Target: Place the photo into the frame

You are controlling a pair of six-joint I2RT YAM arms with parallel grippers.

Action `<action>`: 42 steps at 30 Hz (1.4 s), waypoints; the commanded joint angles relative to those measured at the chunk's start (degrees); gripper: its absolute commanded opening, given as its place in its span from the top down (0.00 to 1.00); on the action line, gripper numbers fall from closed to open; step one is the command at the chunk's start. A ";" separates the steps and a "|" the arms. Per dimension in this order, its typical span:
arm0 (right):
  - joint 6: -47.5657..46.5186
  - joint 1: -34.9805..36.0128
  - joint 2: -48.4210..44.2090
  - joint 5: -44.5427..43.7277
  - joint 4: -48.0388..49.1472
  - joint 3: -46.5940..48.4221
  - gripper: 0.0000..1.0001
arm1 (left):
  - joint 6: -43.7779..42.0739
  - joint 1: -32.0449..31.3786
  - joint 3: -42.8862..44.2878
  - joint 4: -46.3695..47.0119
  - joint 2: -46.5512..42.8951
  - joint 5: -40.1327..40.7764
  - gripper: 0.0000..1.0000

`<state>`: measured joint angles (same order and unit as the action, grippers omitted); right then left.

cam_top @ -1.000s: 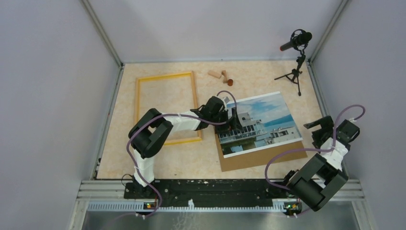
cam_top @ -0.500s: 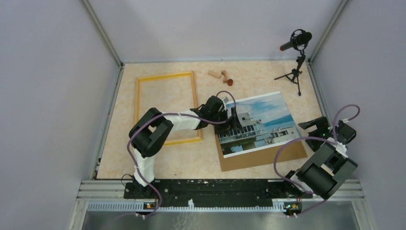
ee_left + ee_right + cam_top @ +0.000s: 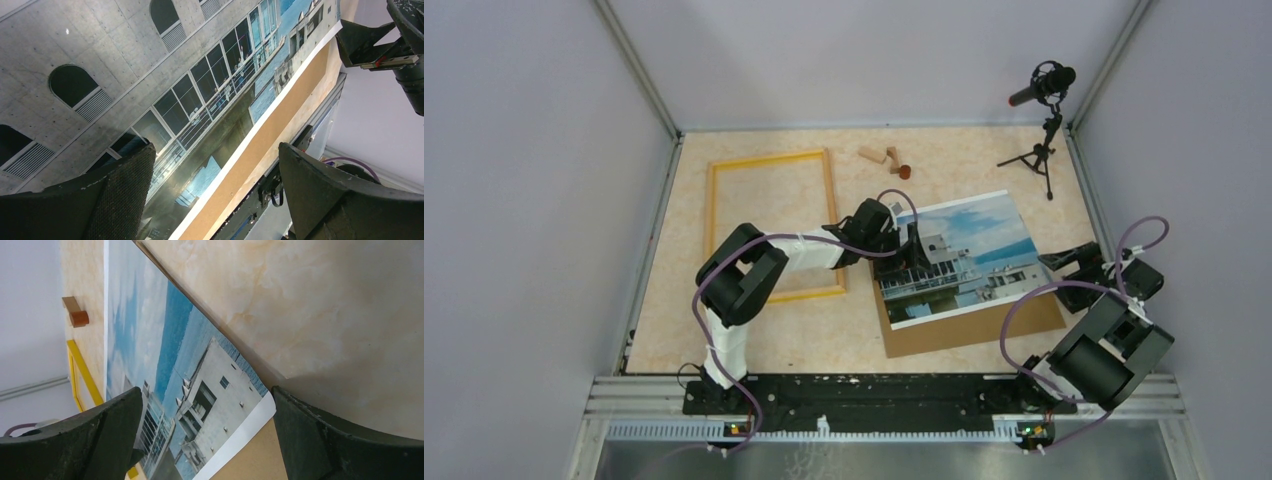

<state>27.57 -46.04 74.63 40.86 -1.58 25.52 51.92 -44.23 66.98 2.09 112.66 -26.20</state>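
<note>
— While the left arm hasn't budged, the right arm has swung in from the right edge of the worktop (image 3: 824, 325) over the last second. The right pincer (image 3: 1076, 262) now sits low, just beside the photo's right edge.

— Has the photo shifted?

— No. The photo (image 3: 969, 250) is where it was, on the right half of the worktop. It lies skewed on the brown backing board (image 3: 964, 335). The frame (image 3: 769, 158) lies flat by the far-left corner, well apart from it, with nothing in the opening.

— So what does that mean for the task?

— My read: it's setting up a two-arm lift, one pincer per short edge. The transfer hasn't begun, and the print looks flat on the board.

— Pincer states?

— The left pincer (image 3: 911, 255) is spread wide over the photo's left edge and pinches nothing. From the wrist view I can't tell if its tips touch the print.

— And the right one?

— It's also spread wide and holds nothing. Its wrist view shows the photo's white-bordered corner in the gap ahead of the fingers. I see no contact, but I can't rule out a brush on the board.

— Risk?

— Thin print on a board. A pinch could catch both sheets.
</note>
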 commanded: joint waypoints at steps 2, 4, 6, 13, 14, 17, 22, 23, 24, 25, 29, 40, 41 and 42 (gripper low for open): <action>4.53 2.10 -0.71 7.70 -0.36 -2.56 0.05 | -1.55 -0.33 -1.63 -8.17 4.16 3.34 0.02; 7.63 3.32 -1.68 8.27 1.08 -3.04 0.05 | -1.64 -0.34 -1.65 -8.19 4.08 3.47 0.02; 10.68 5.80 -2.93 7.98 4.70 -3.30 0.05 | -1.69 -0.35 -1.57 -8.23 4.06 3.56 0.02; 20.02 12.37 -8.01 3.32 12.40 -4.96 0.10 | -2.43 -0.46 -1.50 -7.72 4.10 3.69 0.02; 20.30 12.42 -8.80 2.78 12.36 -4.98 0.12 | -2.50 -0.43 -1.50 -7.79 4.14 3.69 0.02; 21.98 12.51 -9.75 2.66 14.03 -5.36 0.24 | -2.67 -0.50 -1.46 -7.71 4.47 3.53 0.02; 22.30 15.51 -9.34 -1.13 14.36 -4.63 0.35 | -7.99 -0.42 0.27 -6.72 2.96 0.87 0.02; 22.76 16.07 -9.45 -1.87 15.34 -4.70 0.44 | -10.09 -0.34 0.98 -6.39 1.79 -0.35 0.02; 22.50 16.77 -9.46 -2.83 15.27 -4.35 0.62 | -12.77 -0.47 1.40 -5.64 0.45 -1.06 0.02; 21.20 17.72 -9.69 -4.84 13.07 -2.98 0.71 | -15.32 -0.71 1.10 -3.74 -1.73 -1.41 0.02; 15.18 23.00 -12.43 -14.41 -4.32 5.19 0.87 | -29.66 -4.32 0.89 -2.52 -10.93 9.64 0.02; 20.16 25.61 -17.83 -20.18 -23.33 11.95 1.00 | -63.58 -32.79 7.78 7.58 -2.70 61.44 0.01; 20.43 25.65 -18.29 -20.03 -23.11 11.57 1.00 | -63.84 -33.89 11.61 5.19 0.04 64.94 0.01; 20.76 25.69 -18.59 -19.97 -23.14 11.39 1.00 | -64.10 -34.70 15.24 2.16 2.60 66.14 0.01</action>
<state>46.09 -21.15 58.24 22.39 -21.02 37.28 -2.92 -77.56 72.07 7.20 106.98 20.67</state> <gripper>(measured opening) 0.004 0.987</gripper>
